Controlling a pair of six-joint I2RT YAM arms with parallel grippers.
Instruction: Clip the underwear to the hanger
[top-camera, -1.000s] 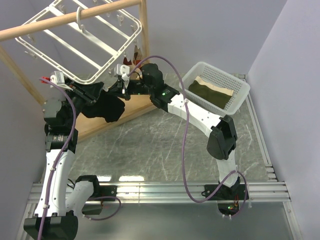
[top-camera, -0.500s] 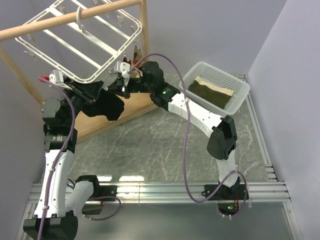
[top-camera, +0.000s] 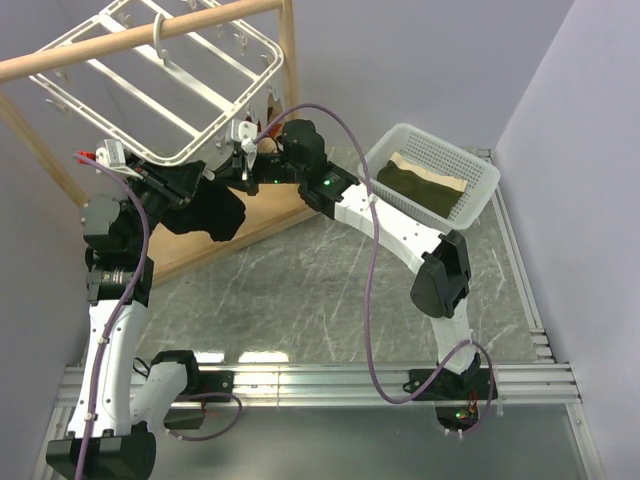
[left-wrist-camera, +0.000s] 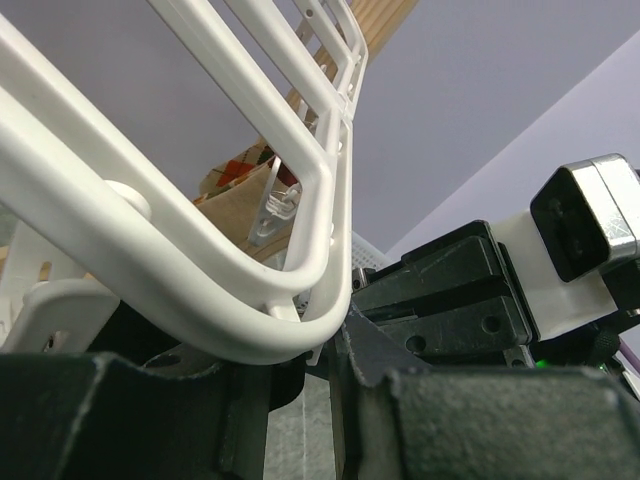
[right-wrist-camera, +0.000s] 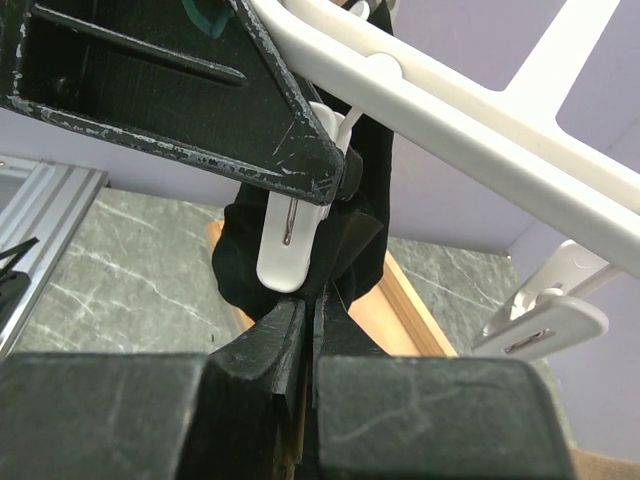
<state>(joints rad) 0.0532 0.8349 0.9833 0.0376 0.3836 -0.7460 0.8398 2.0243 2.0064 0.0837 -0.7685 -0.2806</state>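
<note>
The white hanger (top-camera: 245, 32) hangs by its hook from a wooden pole. Below its near corner, the black underwear (top-camera: 215, 215) droops in a bunch. My left gripper (top-camera: 205, 175) is up under the hanger's rim (left-wrist-camera: 200, 310), its fingers pinching the top of a white clip (right-wrist-camera: 288, 250). My right gripper (top-camera: 243, 168) is shut on a fold of the underwear (right-wrist-camera: 245, 270) and holds it right at the clip's lower end. In the right wrist view its closed fingertips (right-wrist-camera: 312, 305) sit just under that clip. The clip's mouth is hidden by the fabric.
A white mesh basket (top-camera: 480, 185) with an olive-and-tan folded cloth (top-camera: 420, 185) stands at the back right. The stand's base board (top-camera: 260, 225) lies below both grippers. Another clip (right-wrist-camera: 545, 325) dangles to the right.
Both grippers and the underwear have barely moved. Neither grip has changed.
</note>
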